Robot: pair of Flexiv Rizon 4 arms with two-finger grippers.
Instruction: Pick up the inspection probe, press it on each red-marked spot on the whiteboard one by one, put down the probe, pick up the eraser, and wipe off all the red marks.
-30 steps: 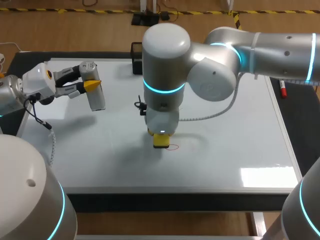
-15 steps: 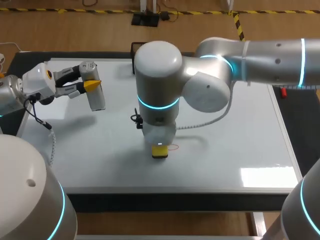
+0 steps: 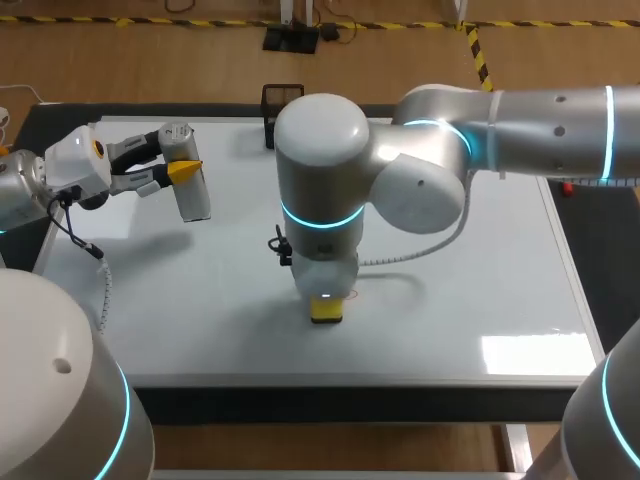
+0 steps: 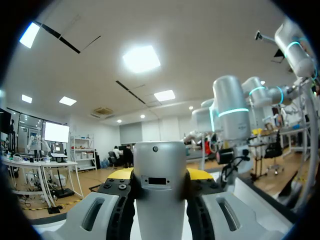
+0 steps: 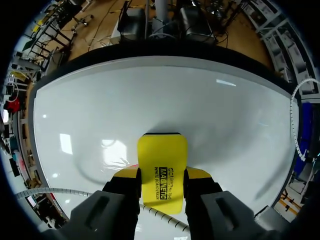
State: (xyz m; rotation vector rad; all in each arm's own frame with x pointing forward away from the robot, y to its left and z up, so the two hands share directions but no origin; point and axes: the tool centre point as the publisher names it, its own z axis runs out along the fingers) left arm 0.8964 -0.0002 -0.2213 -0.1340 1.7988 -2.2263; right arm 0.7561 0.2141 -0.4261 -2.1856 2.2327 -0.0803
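Right gripper [image 5: 162, 173] clamps the yellow, black-lettered eraser [image 5: 162, 152] on the whiteboard [image 5: 230, 115]; left gripper [image 4: 160, 174] grips the probe [image 4: 160, 205].

The left arm [image 3: 40, 180] comes in low from the left edge, its wrist turned so that the gripper [image 3: 182, 160] points sideways toward the middle. Its yellow-tipped fingers are closed on the probe [image 3: 192, 195] from two sides. The right arm [image 3: 530, 120] comes in from the right and past the middle (its big elbow joint hides most of the wrist), with the last link dropping straight down. Its gripper [image 5: 162, 173] faces downward, both fingers clamped on the eraser [image 5: 162, 157].
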